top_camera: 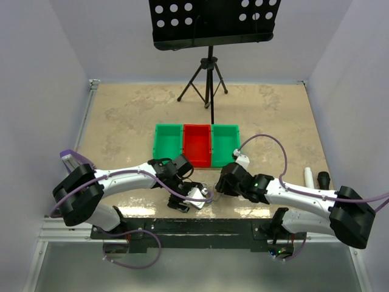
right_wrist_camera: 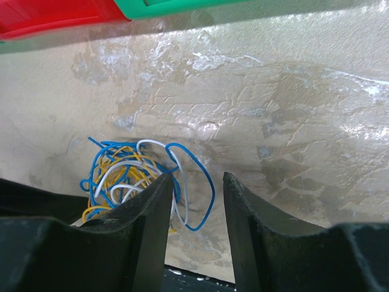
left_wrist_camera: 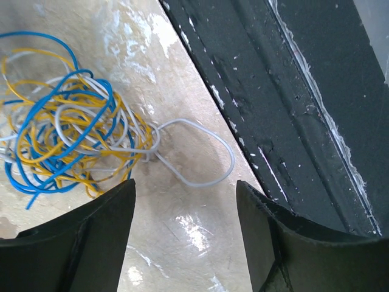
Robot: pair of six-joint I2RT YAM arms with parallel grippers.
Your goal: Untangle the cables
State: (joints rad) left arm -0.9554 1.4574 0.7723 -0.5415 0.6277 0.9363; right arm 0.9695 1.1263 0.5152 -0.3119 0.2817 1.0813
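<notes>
The cables point(left_wrist_camera: 67, 131) are one tangled heap of thin blue, yellow and white strands on the tabletop near its front edge. A single white loop point(left_wrist_camera: 200, 184) sticks out of the heap toward my left gripper point(left_wrist_camera: 185, 185), which is open and holds nothing, its tips just short of that loop. The same heap of cables point(right_wrist_camera: 121, 170) shows in the right wrist view. My right gripper point(right_wrist_camera: 196, 176) stands open over the heap's edge, and a blue loop point(right_wrist_camera: 213, 194) with a white strand lies between its jaws, ungripped. From above, the left gripper point(top_camera: 193, 198) and the right gripper point(top_camera: 222, 182) face each other and largely hide the heap.
A green bin point(top_camera: 168, 146), a red bin point(top_camera: 197, 145) and another green bin point(top_camera: 224, 145) stand in a row behind the grippers. A black music stand point(top_camera: 209, 73) is at the back. The black front rail point(left_wrist_camera: 292, 109) runs close beside the heap. Small white point(top_camera: 309, 176) and black point(top_camera: 324, 179) items lie at the right.
</notes>
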